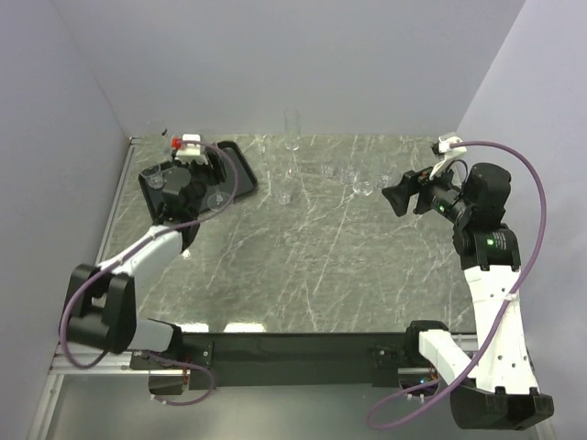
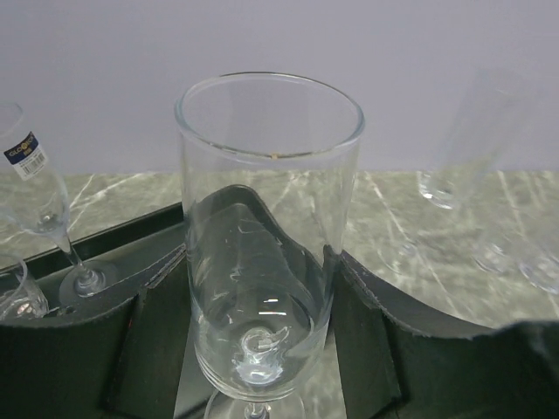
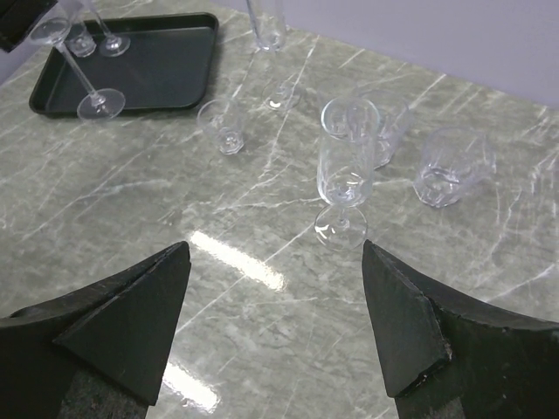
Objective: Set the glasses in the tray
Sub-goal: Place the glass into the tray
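Right now my left gripper (image 2: 258,271) is over the tray (image 3: 162,61), its fingers (image 2: 70,349) closed partway against the bowl of a stemmed glass (image 2: 266,209). From the right wrist camera that glass leans, its foot low at the tray's front edge; I cannot tell whether it touches. Deeper inside the tray's rim stand a labelled flute (image 2: 35,192) and a short tumbler (image 2: 13,292). My right gripper (image 3: 275,297) hangs well right of the tray above the table (image 3: 157,209), jaws spread wide with nothing between them. Bare marble runs from it toward the tray's front edge, so that side is open for travel. Farther on, right of the tray, a footed glass (image 3: 345,170) stands upright by itself, with a squat tumbler (image 3: 450,166) and a tilted glass (image 3: 389,131) near each other beyond it. Just off the tray's right rim sits a small glass (image 3: 221,127), and behind that a tall flute (image 3: 266,22) stands close to the back wall.
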